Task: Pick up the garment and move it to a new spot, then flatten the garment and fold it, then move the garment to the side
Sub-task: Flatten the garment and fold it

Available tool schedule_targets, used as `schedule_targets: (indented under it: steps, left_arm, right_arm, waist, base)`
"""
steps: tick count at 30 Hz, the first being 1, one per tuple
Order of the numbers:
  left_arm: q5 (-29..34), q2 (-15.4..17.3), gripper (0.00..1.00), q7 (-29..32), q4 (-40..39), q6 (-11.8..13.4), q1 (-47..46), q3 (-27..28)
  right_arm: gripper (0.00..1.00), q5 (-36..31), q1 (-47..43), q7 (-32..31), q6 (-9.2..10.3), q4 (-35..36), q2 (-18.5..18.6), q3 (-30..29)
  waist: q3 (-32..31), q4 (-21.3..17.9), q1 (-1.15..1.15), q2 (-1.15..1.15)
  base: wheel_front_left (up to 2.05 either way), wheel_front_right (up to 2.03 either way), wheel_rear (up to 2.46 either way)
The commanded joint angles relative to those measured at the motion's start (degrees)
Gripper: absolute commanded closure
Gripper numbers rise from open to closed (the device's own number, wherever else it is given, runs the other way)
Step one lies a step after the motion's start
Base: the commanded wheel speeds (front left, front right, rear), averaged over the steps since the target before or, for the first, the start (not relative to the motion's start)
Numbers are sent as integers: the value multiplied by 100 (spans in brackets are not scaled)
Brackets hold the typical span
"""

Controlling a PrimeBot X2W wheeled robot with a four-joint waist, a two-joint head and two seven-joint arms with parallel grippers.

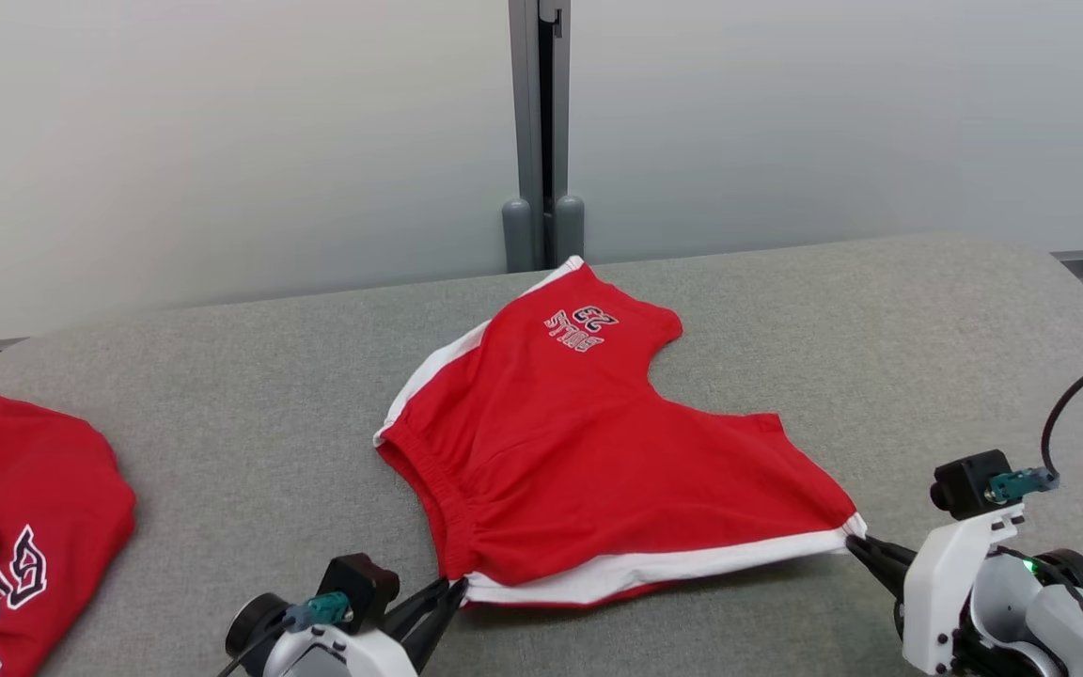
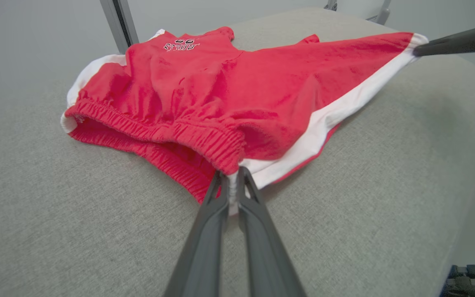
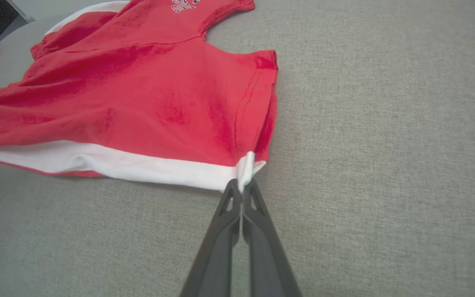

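Red soft-fabric shorts (image 1: pixel 588 451) with white side stripes and an elastic waistband are laid mid-way across the grey fabric-covered table (image 1: pixel 222 376). The far leg rests flat and the near stripe is pulled taut between the two grippers. The waistband corner is pinched by the left gripper (image 2: pixel 232 175), jaws almost together on the cloth. The leg-hem corner is clamped by the right gripper (image 3: pixel 241 185), jaws fully together on the white edge.

Risk: only a sliver of hem is held on each side, so a corner is likely to slip out if tension is raised. Uneven pulling would skew the shorts and leave the gathered waistband bunched. The lower layer, seen peeking under the stripe, could be left offset.

Look: mostly smooth, with wrinkles near the waistband, which gapes open at the left. Printed lettering is seen on the far leg.

A second red printed garment (image 1: pixel 24 527) lies well apart at the table's left edge and could be snagged by a sideways drag.
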State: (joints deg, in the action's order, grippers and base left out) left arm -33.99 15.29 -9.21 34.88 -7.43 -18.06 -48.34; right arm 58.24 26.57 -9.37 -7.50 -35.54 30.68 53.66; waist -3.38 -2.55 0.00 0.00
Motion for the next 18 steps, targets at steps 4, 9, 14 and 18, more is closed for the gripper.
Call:
schedule_targets:
  steps: [4, 9, 14, 18]
  left_arm:
    - [-207, 274, 100, 208, -471, -1, 306, -122]
    - [-353, 615, 100, 542, -1171, 33, 716, -225]
    - [-290, 953, 100, 710, -1887, 203, 1095, -323]
    - [-373, 1208, 100, 1035, -2531, 215, 1459, -530]
  right_arm:
    - [100, 216, -175, -245, 2, 494, 449, 224]
    - [100, 445, -338, -563, 2, 1104, 1040, 420]
    - [100, 380, -530, -977, 2, 1695, 1683, 660]
    - [100, 536, -729, -1395, 2, 2304, 2211, 619]
  waist:
    - [-127, -10, 0, 0]
    - [-197, -13, 0, 0]
    - [-258, 20, 0, 0]
    - [-300, 79, 0, 0]
  base:
    - [0, 0, 0]
    - [0, 0, 0]
    - [0, 0, 0]
    - [0, 0, 0]
